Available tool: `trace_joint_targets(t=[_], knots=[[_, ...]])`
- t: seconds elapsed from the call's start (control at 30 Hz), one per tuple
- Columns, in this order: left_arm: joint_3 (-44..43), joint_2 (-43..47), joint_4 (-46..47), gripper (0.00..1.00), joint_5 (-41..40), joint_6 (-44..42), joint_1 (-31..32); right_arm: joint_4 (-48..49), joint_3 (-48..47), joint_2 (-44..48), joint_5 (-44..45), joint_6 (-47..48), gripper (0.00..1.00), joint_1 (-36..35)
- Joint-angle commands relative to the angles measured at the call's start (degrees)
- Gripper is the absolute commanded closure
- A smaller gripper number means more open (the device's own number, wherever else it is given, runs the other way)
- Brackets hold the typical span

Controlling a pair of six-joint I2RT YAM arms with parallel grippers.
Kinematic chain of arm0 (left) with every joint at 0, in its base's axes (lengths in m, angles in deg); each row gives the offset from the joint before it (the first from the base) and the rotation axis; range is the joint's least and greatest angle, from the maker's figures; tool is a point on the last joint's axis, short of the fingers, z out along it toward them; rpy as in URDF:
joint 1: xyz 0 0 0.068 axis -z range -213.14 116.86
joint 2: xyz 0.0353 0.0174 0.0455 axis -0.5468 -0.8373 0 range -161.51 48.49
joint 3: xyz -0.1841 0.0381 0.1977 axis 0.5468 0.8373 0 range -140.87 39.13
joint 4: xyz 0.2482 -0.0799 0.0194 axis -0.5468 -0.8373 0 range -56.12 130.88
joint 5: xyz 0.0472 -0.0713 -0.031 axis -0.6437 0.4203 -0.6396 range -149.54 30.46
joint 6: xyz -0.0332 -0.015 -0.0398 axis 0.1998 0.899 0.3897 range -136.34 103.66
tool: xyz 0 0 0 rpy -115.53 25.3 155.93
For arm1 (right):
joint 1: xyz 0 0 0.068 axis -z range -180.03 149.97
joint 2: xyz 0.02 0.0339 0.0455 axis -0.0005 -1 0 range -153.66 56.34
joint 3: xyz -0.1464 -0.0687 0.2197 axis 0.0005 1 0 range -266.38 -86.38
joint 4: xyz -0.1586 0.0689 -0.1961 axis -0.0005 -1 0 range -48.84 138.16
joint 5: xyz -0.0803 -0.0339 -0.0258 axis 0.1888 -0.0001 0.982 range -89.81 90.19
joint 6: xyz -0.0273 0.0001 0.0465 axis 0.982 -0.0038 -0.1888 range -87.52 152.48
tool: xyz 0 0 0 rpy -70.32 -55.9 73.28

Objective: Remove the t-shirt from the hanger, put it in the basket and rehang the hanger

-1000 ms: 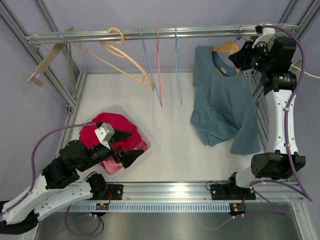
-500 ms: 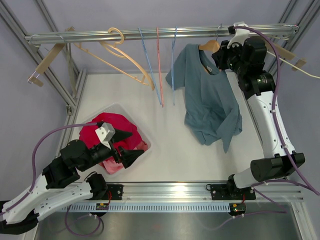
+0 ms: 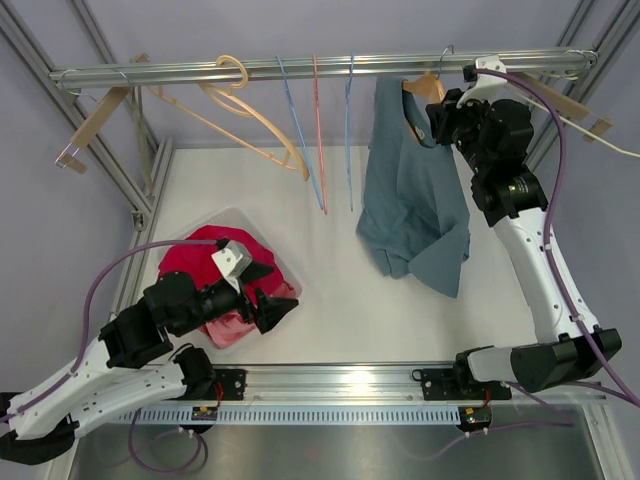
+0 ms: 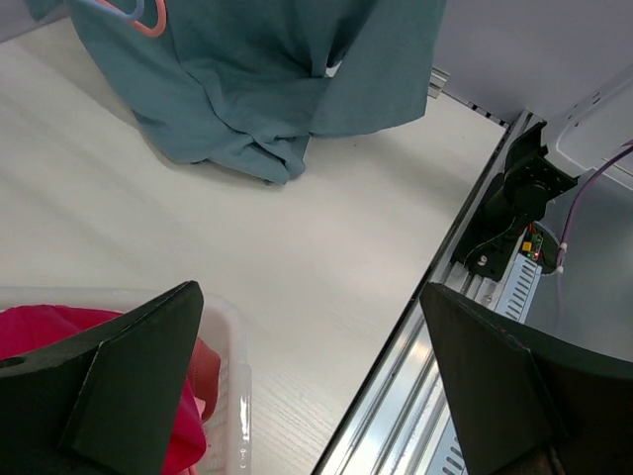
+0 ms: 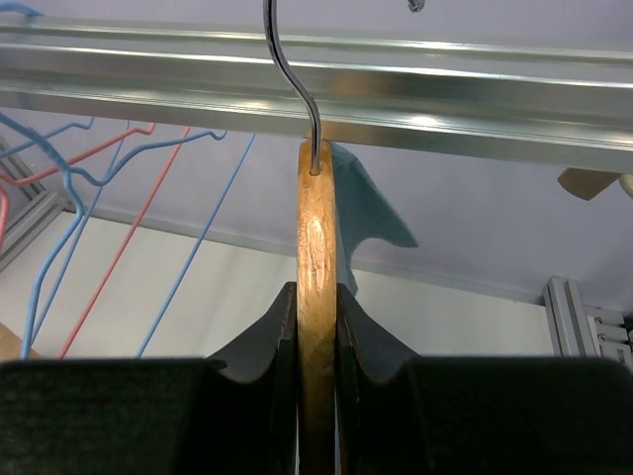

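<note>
Where the t-shirt is: the blue-grey t-shirt [image 3: 410, 200] hangs on a wooden hanger [image 5: 316, 218] at the right part of the rail [image 3: 200, 72]; it is not yet off the hanger.
Hanger hook: the metal hook [image 5: 292, 79] goes up in front of the rail; from the wrist view I cannot tell if it sits on the rail.
T-shirt lower part: it falls down to the white table [image 3: 330, 300], and in the left wrist view the hem looks bunched on the surface.
Right gripper [image 3: 440, 118]: high up beside the rail, its two black fingers are pressed on both sides of the wooden hanger, just under the hook.
Left gripper [image 3: 272, 292]: jaws spread wide with nothing between them; it hovers over the near right edge of the bin, well apart from the t-shirt.
Bin: a clear plastic bin [image 3: 285, 265] on the left of the table, with red clothes [image 3: 200, 260] inside.
Other hangers: thin blue and pink wire hangers [image 3: 320, 140] hang just left of the t-shirt; bare wooden hangers [image 3: 250, 110] are further left on the rail.
</note>
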Motion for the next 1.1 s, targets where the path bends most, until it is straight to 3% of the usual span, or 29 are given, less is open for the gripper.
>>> trace_joint_targets(t=[0.0, 0.13, 0.3, 0.6, 0.8, 0.83, 0.93, 1.07], knots=[[-2.16, -2.07, 2.55, 0.01, 0.82, 1.08, 0.01, 14.51, -2.97, 4.92, -1.73, 0.92, 1.00, -0.30], [-3.65, -4.35, 3.08, 0.01, 3.20, 1.96, 0.01, 13.71, -0.43, 6.94, -0.95, 1.45, 1.00, -0.30], [-6.03, -6.46, 3.52, 0.01, 5.22, 3.37, 0.01, 17.92, 11.51, 13.43, -0.16, -0.92, 1.00, -0.30], [-6.64, -15.16, 13.79, 0.01, 14.27, 12.94, 0.62, 24.61, 31.82, 29.24, 1.86, -16.64, 1.00, -0.39], [-11.29, -24.47, 16.96, 0.01, 4.54, 12.78, 12.03, 18.90, 35.52, 35.67, 5.81, -22.01, 1.00, -3.02], [-13.83, -26.40, 17.05, 0.01, 2.52, 11.21, 16.75, 18.11, 35.70, 36.29, 7.39, -22.28, 1.00, -3.46], [-19.10, -37.27, 18.89, 0.01, -5.22, 8.91, 22.66, 14.43, 34.57, 38.23, 12.57, -23.34, 1.00, -4.43], [-25.16, -44.51, 22.32, 0.01, -5.85, 9.26, 24.35, 11.26, 31.05, 39.64, 13.99, -24.83, 1.00, -4.61]])
